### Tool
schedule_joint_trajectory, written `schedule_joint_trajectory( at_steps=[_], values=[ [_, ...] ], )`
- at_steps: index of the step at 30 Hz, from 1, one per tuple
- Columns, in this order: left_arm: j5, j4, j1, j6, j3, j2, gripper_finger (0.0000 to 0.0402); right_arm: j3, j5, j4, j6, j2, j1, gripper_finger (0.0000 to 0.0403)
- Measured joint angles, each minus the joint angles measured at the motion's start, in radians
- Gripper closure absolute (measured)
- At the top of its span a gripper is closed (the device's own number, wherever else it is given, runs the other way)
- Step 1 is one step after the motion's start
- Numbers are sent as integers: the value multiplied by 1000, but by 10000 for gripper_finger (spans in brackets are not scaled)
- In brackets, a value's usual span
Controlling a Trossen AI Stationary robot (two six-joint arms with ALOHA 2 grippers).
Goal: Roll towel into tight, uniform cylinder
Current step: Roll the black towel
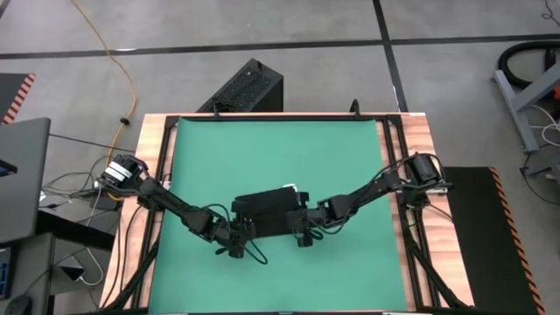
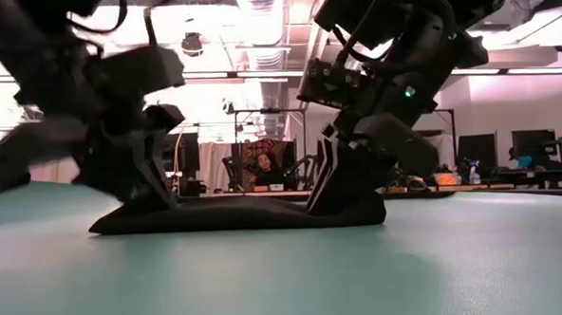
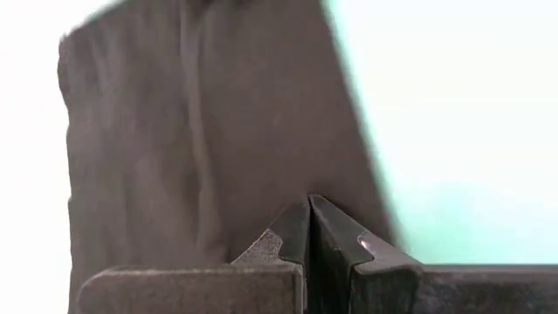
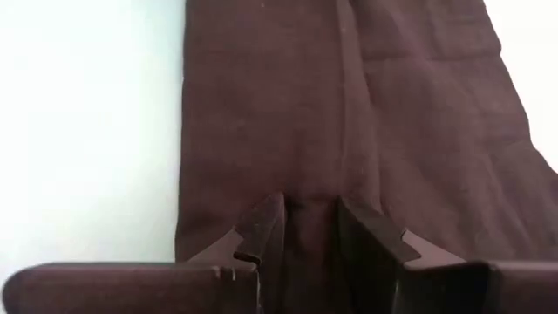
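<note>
The black towel [image 1: 267, 208] lies flat in the middle of the green mat [image 1: 280, 149], its small white tag [image 1: 291, 187] at the far edge. It shows as a low, flat strip in the low view [image 2: 236, 215]. My left gripper [image 1: 238, 233] is down at the towel's near left corner, fingers together [image 3: 307, 214]. My right gripper [image 1: 302, 231] is down at the near right corner, with a ridge of cloth between its fingers [image 4: 301, 209]. My left gripper comes from above, slanting toward the right, and its shut fingertips [image 3: 296, 228] sit on the towel's near edge close to the left corner [image 3: 261, 209]. The fingers hide how much cloth is between them. The towel lies on the mat. My right gripper pinches a small raised fold of the towel [image 4: 307, 196] between its two fingers [image 4: 266, 222], at the near edge close to the right corner. The fingers come from above, slanting toward the left. The rest of the towel lies flat on the mat.
A black ribbed box [image 1: 249, 87] stands on the floor beyond the table's far edge. Wooden borders [image 1: 411, 140] with cables run along both sides of the mat. Bare mat [image 1: 280, 280] lies near and far of the towel. A person sits in the room behind [image 2: 262, 168].
</note>
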Motion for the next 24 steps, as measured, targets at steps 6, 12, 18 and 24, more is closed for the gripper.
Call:
schedule_joint_trajectory(
  at_steps=[6,12,18,24],
  values=[
    [-71,-6,-26,37,73,-31,401,0,0,-7,7,-2,-1,270],
    [-248,125,-44,-60,-9,-40,401,0,-4,-7,7,0,-2,270],
    [-293,477,-45,-98,-181,26,401,-2,-5,-3,7,1,-2,270],
    [-306,441,-45,-189,-232,35,401,-2,-5,5,6,2,1,270]
  ],
)
